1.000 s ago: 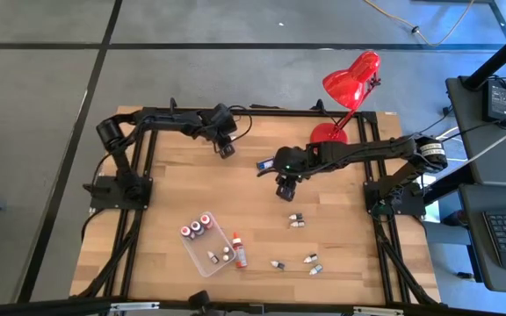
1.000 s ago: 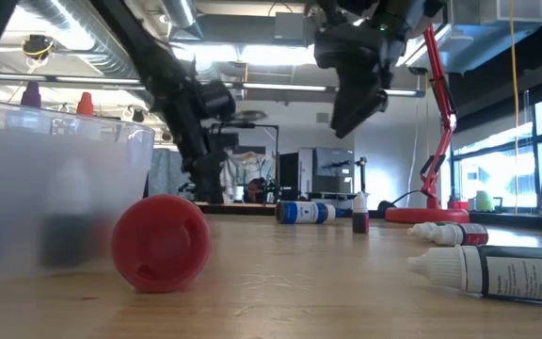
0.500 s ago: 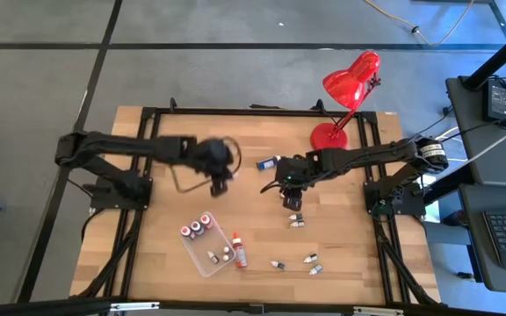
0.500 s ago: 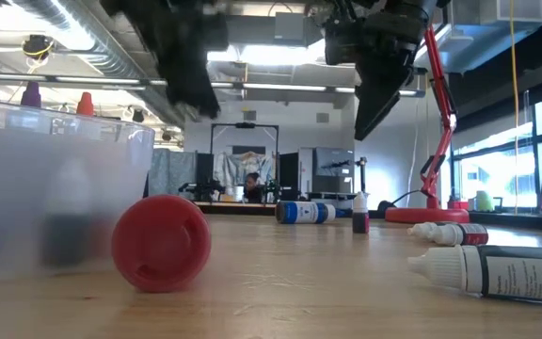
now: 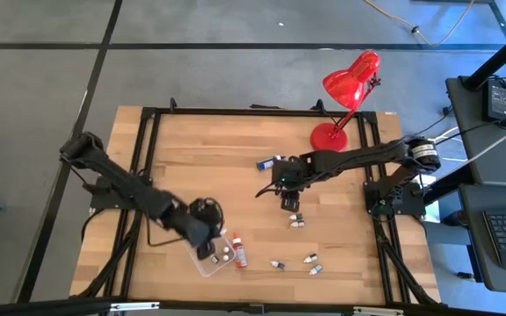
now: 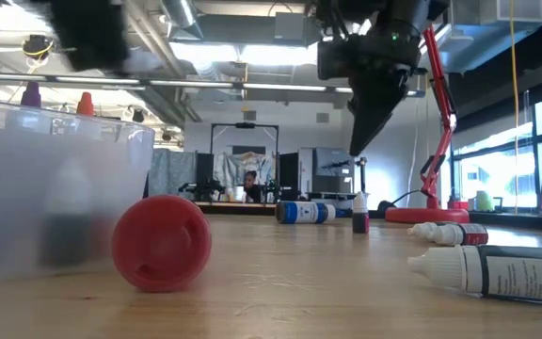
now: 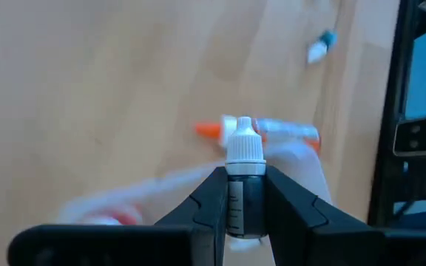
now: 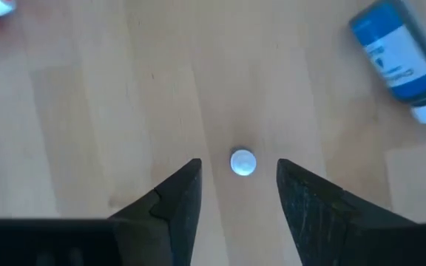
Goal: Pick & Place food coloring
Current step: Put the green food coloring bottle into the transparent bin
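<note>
Directly below the right pincer (image 8: 239, 196) stands a small dark dropper bottle with a white cap (image 8: 242, 162), upright on the pale wooden table (image 5: 227, 149), so its long axis points straight up at the wrist camera and only the round cap shows. The two dark fingers are spread apart with the cap centred in the gap, touching neither; the coming move looks like a plain vertical descent before closing. A blue-labelled bottle (image 8: 401, 55) lies on its side nearby. The left pincer (image 7: 244, 199) is well apart, clamped on a dark bottle with a white cap (image 7: 243, 174), cap pointing away from the wrist, hovering over the clear rectangular plastic tray (image 5: 202, 265) at the table's near edge.
</note>
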### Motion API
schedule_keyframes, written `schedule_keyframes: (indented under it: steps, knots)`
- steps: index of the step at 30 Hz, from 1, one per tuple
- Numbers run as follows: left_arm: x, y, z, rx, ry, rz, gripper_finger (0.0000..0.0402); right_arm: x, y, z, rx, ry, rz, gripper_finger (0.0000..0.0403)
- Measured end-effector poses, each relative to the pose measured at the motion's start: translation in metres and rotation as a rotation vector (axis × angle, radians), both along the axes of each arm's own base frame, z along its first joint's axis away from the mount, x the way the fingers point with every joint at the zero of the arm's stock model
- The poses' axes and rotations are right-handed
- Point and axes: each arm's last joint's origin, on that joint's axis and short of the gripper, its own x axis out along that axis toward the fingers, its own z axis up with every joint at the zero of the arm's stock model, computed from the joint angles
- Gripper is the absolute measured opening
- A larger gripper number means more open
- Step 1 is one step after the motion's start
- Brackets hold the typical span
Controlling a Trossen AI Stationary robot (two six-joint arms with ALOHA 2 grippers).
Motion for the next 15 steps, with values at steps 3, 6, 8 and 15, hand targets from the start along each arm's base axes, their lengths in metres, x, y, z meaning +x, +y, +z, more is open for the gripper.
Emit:
schedule_keyframes:
  steps: [3, 6, 8, 15]
  knots:
    - [-0.001, -0.021, -0.017, -0.022, 0.039, 0.034, 0.0064, 0.004, 0.000, -0.011, 0.004, 0.036, -0.012, 0.0177]
    - [0.000, -0.035, -0.034, -0.037, 0.086, 0.047, 0.0064, 0.007, 0.000, -0.020, 0.003, 0.066, -0.013, 0.0177]
    - [0.002, -0.043, -0.042, -0.033, 0.117, 0.039, 0.0064, 0.008, 0.000, -0.025, -0.001, 0.082, -0.014, 0.0177]
    - [0.018, -0.060, -0.055, -0.025, 0.174, 0.012, 0.0064, 0.010, -0.002, -0.031, -0.085, 0.100, -0.041, 0.0177]
